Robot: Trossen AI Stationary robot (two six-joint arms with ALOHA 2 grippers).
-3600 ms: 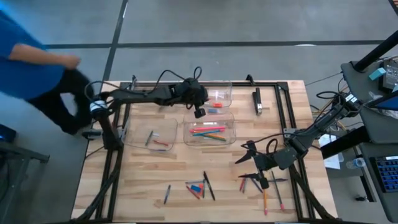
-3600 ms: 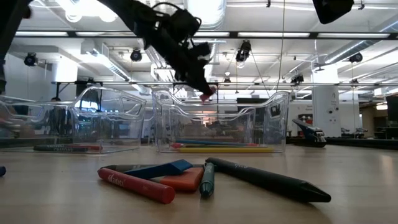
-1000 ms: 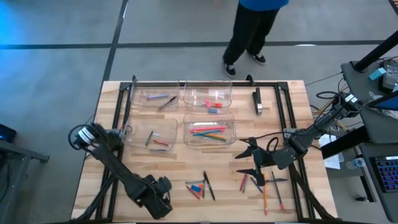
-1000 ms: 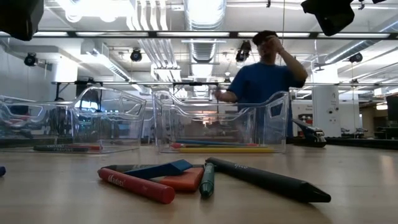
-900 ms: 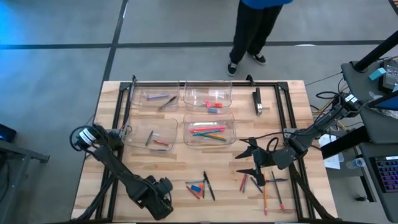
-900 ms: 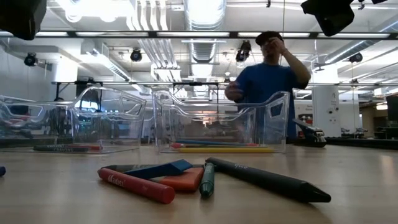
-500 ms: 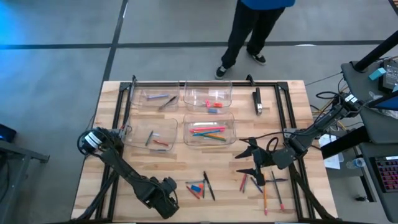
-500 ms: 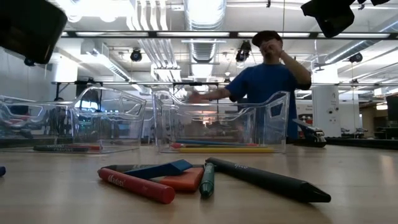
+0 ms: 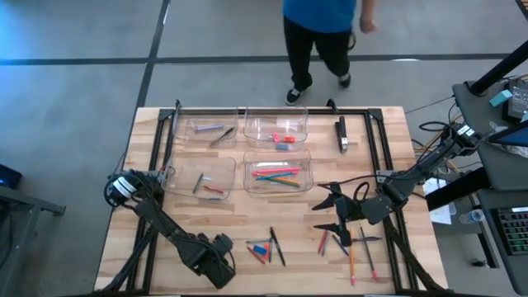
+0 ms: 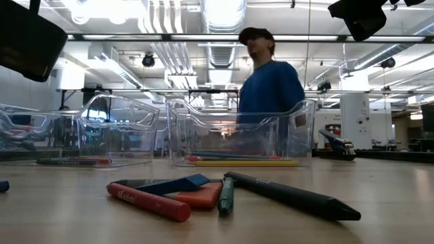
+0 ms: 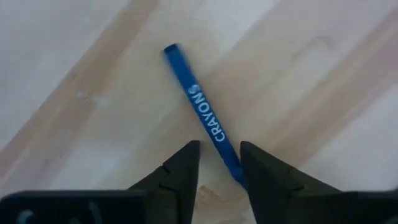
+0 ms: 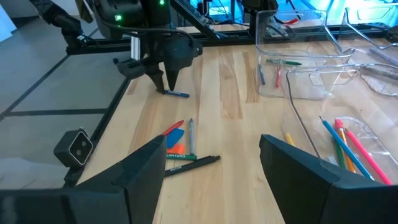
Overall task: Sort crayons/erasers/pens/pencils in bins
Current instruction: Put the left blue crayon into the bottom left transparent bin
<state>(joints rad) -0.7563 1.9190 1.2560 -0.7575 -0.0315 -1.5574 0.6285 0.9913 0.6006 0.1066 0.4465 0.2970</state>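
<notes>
My left gripper (image 9: 219, 262) hangs open over the table's near edge, left of the middle. Its two fingers (image 11: 183, 168) stand on either side of one end of a blue crayon (image 11: 202, 112) marked CRAYONS, which lies flat on the wood. The right wrist view shows this gripper (image 12: 166, 84) pointing down above the crayon (image 12: 179, 94). My right gripper (image 9: 330, 213) waits wide open near the table's right side, holding nothing. Four clear bins (image 9: 279, 169) stand in the far half with sorted sticks and erasers inside.
A loose cluster (image 9: 264, 247) of a red crayon, blue and orange erasers and dark pens lies right of the left gripper. More pencils and pens (image 9: 351, 247) lie under the right arm. A black-and-silver stapler lies on the table, right of the bins. A person (image 9: 322, 33) walks beyond the far edge.
My left gripper has moved a long way toward the table's near edge, settling over the blue crayon. The person behind the table has walked toward the right. The right arm has kept still.
</notes>
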